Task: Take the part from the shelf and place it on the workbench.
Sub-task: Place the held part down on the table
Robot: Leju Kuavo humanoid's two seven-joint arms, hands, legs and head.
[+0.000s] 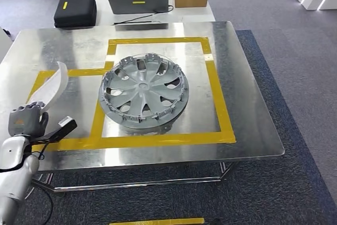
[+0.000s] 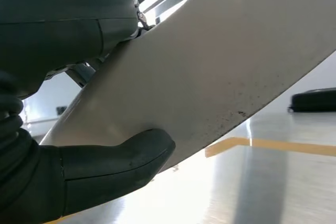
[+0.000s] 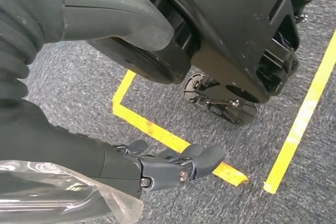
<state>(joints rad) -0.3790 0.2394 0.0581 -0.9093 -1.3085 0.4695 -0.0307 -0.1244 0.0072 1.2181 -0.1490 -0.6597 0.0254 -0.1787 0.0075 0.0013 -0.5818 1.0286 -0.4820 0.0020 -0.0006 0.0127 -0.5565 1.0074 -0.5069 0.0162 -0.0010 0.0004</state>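
Over the workbench's near-left corner, the part (image 1: 53,85), a pale curved strip, is held in the left hand (image 1: 27,120), thumb and fingers clamped on its lower end. The long axis rises from the hand and leans away toward the far edge, tip curling over; it looks clear of the workbench (image 1: 246,98) surface, not set down yet. In the left wrist view the thumb (image 2: 118,163) presses the part's underside with the yellow tape (image 2: 277,145) lying beyond. The left arm is the one to lower it; the drop is down and slightly inward from the left edge. A grey wheel cover (image 1: 144,90) sits mid-bench inside the tape outline, well apart. The right hand (image 3: 174,169) hangs over carpet, fingers loosely extended, holding nothing.
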